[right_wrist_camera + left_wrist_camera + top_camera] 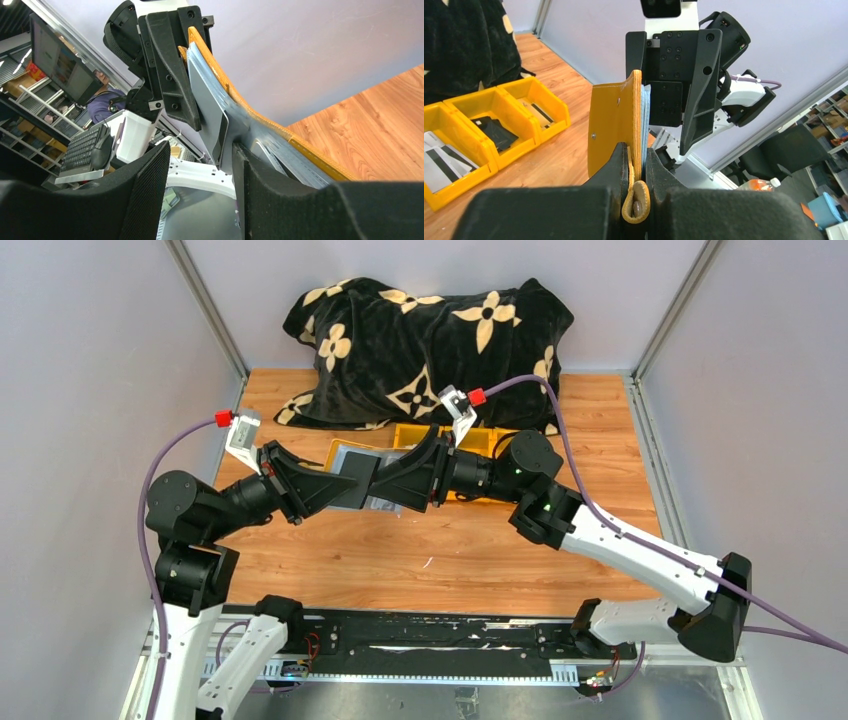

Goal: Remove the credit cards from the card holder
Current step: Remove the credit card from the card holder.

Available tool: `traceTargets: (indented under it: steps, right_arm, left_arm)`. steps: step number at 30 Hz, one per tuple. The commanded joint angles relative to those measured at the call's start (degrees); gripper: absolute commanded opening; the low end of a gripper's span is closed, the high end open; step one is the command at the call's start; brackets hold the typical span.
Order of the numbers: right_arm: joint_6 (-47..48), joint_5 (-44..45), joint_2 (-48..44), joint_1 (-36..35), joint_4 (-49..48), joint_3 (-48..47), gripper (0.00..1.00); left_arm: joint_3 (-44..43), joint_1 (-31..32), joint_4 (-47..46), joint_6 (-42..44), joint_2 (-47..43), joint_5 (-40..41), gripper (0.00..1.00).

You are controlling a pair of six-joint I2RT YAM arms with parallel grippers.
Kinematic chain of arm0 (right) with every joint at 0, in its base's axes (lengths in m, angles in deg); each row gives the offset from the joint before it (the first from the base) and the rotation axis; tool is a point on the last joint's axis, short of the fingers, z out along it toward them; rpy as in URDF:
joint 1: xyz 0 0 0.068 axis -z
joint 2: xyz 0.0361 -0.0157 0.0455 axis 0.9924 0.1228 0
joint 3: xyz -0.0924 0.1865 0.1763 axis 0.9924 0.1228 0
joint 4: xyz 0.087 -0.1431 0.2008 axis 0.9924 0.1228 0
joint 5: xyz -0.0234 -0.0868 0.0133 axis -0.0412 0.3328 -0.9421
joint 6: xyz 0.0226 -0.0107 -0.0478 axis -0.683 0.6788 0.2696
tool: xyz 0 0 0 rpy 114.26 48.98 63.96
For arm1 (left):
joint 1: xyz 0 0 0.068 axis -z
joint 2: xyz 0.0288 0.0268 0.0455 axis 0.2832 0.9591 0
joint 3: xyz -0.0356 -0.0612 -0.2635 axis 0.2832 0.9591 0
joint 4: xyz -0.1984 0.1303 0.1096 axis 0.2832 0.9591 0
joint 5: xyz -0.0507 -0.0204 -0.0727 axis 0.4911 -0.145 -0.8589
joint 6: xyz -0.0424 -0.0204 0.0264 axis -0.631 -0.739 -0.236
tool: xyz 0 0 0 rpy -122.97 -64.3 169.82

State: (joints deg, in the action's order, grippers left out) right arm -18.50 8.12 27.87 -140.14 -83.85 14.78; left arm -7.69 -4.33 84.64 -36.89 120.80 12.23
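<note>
Left gripper (637,156) jaws pinch the card holder (614,120) by its flap, right gripper (200,152) jaws straddle its opposite edge half-open, and credit cards inside are visible.

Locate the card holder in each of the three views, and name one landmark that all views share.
Top external: card holder at centre, slightly left of middle.
Left wrist: card holder at centre, upright, its foot pinched in the jaws of the left gripper.
Right wrist: card holder at upper centre, slanting down to the right.
Shared landmark: the wooden tabletop.
</note>
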Motion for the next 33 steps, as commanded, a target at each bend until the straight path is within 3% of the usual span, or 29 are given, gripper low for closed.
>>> traceTargets:
  steps: [1,8,17,26,33]
  right_arm:
    - [2.0,9.0,2.6,1.1,1.0,-1.3,0.52]
    - [-6.2,3.9,6.9,1.0,-9.8,-0.4,0.44]
    - [-2.3,13.5,5.6,-2.3,-3.3,-1.9,0.21]
    - [-3.5,13.2,5.6,-3.5,-5.9,-0.3,0.01]
    - [-5.3,12.5,3.1,-3.2,-11.8,4.6,0.00]
  left_arm:
    - [-0.7,1.2,-1.5,-2.3,-1.8,-8.8,0.00]
    - [-0.1,1.2,-4.1,-4.2,-2.0,-10.0,0.00]
    - [0.5,1.2,-5.4,-4.0,-2.4,-11.5,0.09]
    - [0.1,1.2,-6.4,-4.8,-1.8,-11.7,0.20]
    - [-0.1,1.2,-9.7,-8.8,-1.4,-12.6,0.25]
